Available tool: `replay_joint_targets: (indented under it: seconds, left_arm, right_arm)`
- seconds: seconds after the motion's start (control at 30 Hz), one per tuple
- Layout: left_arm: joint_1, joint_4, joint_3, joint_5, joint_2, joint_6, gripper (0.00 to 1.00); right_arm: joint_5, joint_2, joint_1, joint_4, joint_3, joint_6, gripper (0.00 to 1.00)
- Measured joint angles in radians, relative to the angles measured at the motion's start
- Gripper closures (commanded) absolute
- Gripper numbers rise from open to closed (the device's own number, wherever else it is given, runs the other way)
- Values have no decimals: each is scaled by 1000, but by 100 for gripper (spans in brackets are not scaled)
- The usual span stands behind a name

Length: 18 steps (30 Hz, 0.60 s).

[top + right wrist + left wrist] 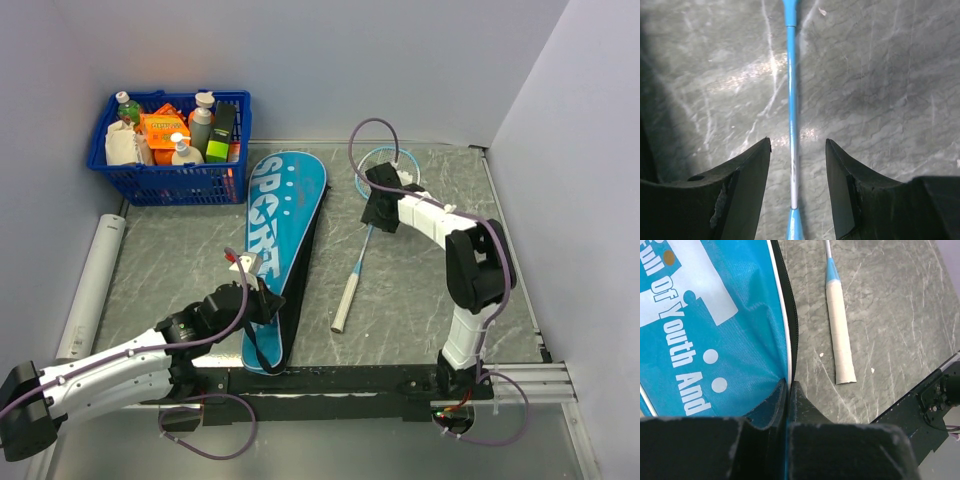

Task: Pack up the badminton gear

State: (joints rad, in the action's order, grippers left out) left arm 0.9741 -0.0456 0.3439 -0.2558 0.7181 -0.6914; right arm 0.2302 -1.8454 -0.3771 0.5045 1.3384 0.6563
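You have one teal bag (pixel 283 235), one light-blue racket (pixel 362 250), one blue basket (pixel 165 183) and one white tube (pixel 92 285) on the table (pixel 430 300). Inside the basket, count three bottles (pixel 201 125), one dark carton (pixel 222 130), one white pouch (pixel 122 146), and orange packets (pixel 162 128) too bunched to count.

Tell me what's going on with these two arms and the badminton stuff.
The left gripper is shut on the zipper edge of the teal bag, near its lower end. The right gripper is open, its fingers straddling the blue shaft of a racket without gripping it yet. The racket lies on the table beside the bag, outside it. A blue basket of bottles sits at the far left corner.
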Motion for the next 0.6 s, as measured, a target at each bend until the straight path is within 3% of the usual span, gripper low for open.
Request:
replay_joint_targets:
  seconds: [0.33,0.43,0.6]
  left_arm:
    - [-2,28,-17,16,6,18,99]
    - [-2,42,-31,20,5,18,99]
    - [-2,46,-48,23,4,18,99]
  right_arm:
    - [-40,-135,8,32,65,5,46]
    - [-43,-158,9,39,72,7,54]
    - [-53,-178,9,57,90,6,91]
